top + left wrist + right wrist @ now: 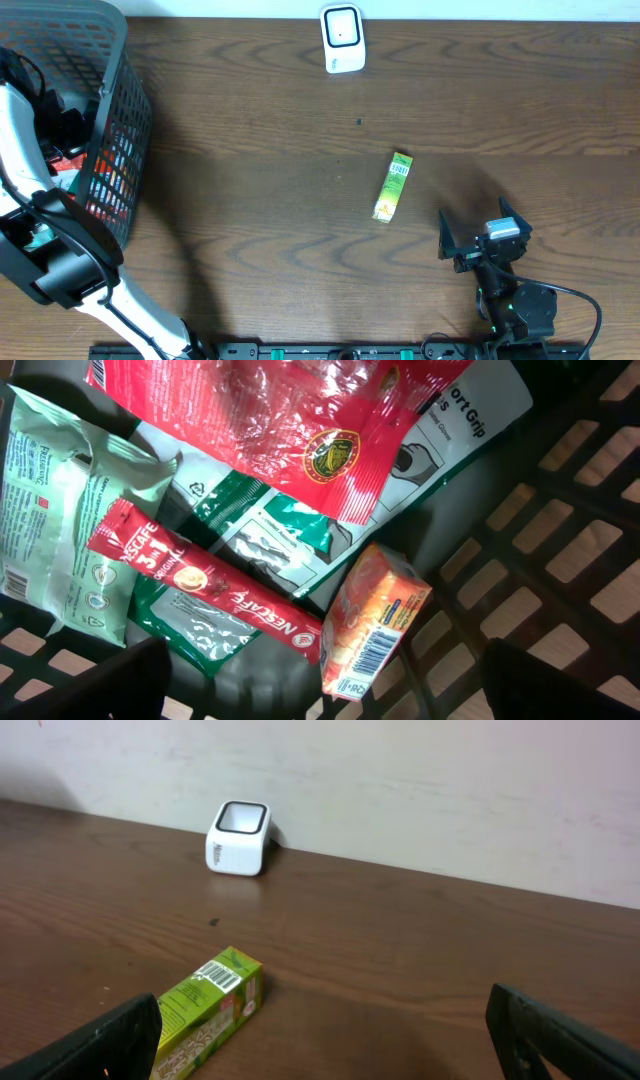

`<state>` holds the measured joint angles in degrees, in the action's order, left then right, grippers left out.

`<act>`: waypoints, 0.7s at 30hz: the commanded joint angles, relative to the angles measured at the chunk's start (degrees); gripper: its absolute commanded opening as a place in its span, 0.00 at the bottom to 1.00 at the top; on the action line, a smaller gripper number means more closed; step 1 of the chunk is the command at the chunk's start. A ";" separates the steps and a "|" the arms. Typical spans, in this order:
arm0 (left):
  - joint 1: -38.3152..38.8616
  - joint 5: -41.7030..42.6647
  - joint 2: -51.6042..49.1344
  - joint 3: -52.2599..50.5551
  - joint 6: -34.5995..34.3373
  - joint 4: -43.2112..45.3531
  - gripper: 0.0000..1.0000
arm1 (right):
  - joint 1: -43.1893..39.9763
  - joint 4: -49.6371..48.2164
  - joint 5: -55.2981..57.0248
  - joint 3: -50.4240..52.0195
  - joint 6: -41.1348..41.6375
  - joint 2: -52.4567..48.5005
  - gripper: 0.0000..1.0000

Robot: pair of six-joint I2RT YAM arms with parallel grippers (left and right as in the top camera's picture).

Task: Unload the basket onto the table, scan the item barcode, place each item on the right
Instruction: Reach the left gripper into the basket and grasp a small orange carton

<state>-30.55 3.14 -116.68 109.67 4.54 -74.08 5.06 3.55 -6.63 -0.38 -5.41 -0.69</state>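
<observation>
Basket [125, 90] of black mesh stands at the left end of the bench [250, 150], and the left claw [325, 670] hangs inside it, jaws spread wide and grasping nothing. Left of that claw lies a pale green packet [55, 530]. A red Nescafe sachet [210, 590] slants toward the claw's middle, its end meeting an orange box [375, 620] that lies right between the fingers, barcode label up. Beyond them a glossy red bag [300, 420] lies over the pile. Far ahead of the right claw [472, 212], to its left at the bench's back edge, stands the white scanner [342, 38]. The green carton [393, 187] lies flat on the wood, just ahead and left of the right claw, barcode up and untouched. That claw is released too, its jaws wide apart over bare wood.
</observation>
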 commanded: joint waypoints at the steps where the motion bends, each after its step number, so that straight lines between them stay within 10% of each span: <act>1: -0.04 1.01 0.63 -0.02 2.51 -0.02 0.98 | 0.28 0.15 -0.07 0.07 0.66 0.28 0.99; 21: -0.09 5.70 0.50 -5.57 7.87 2.89 0.91 | 0.28 0.15 -0.07 0.07 0.66 0.28 0.99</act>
<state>-30.81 7.49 -116.68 105.93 11.49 -71.26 5.06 3.53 -6.63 -0.38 -5.39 -0.69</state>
